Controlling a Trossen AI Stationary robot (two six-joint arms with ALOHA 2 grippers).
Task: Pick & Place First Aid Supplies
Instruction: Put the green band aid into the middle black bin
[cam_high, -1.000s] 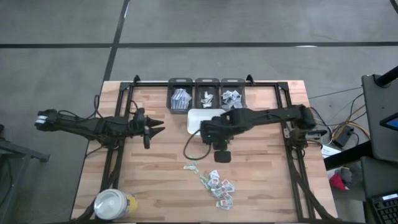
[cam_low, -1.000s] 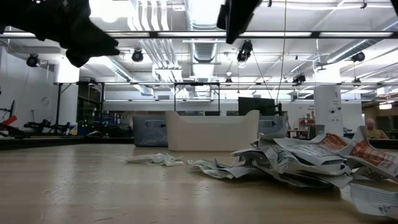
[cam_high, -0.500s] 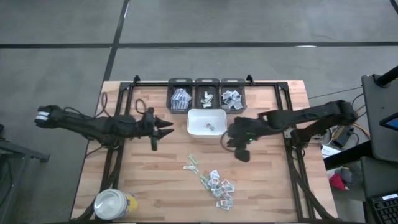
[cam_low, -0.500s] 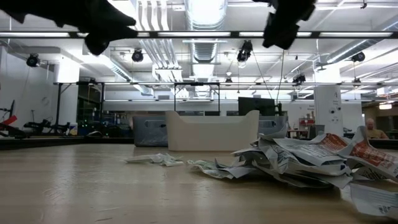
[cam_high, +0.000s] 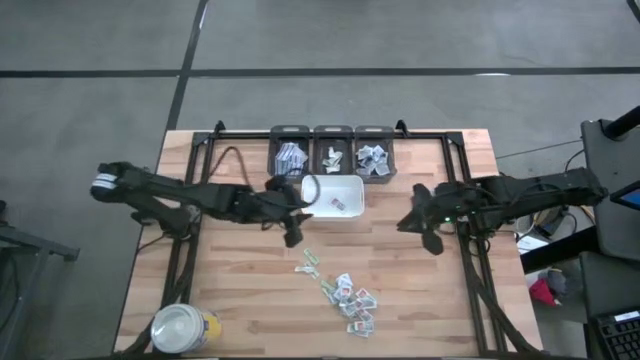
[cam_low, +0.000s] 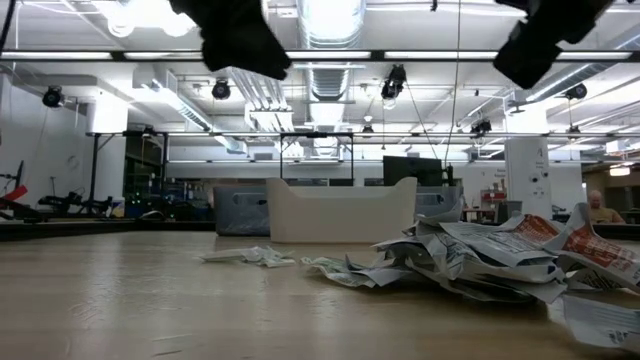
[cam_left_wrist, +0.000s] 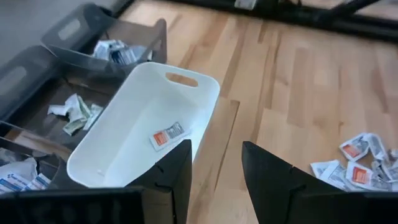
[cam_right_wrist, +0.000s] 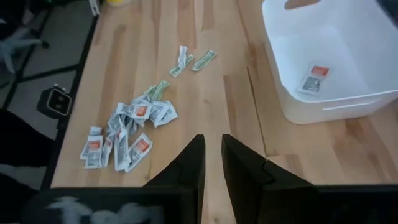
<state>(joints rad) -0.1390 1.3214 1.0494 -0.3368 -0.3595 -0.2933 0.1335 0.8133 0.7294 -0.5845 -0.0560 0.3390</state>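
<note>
Most of the packets (cam_high: 345, 293) lay in a loose heap on the worktop (cam_high: 250, 290), toward its front edge and a little right of centre, with a couple of strays (cam_high: 309, 263) trailing off on the heap's back-left side; the heap's long axis ran slantwise, from those strays toward the front-right. One packet (cam_high: 337, 203) already lay in the white tray (cam_high: 318, 186), which stood near the back edge just in front of three dark bins (cam_high: 332, 152). The left pincer (cam_high: 290, 222) hung by the tray's front-left corner with its fingers (cam_left_wrist: 171, 171) spread and nothing between them, so the strays lay just frontward of it and the heap a bit farther front and right. The right pincer (cam_high: 425, 226) hovered near the right edge, well apart from the heap, its fingers (cam_right_wrist: 189, 163) nearly together and empty. By my judgement the left arm was the nearer for the next pick.
</note>
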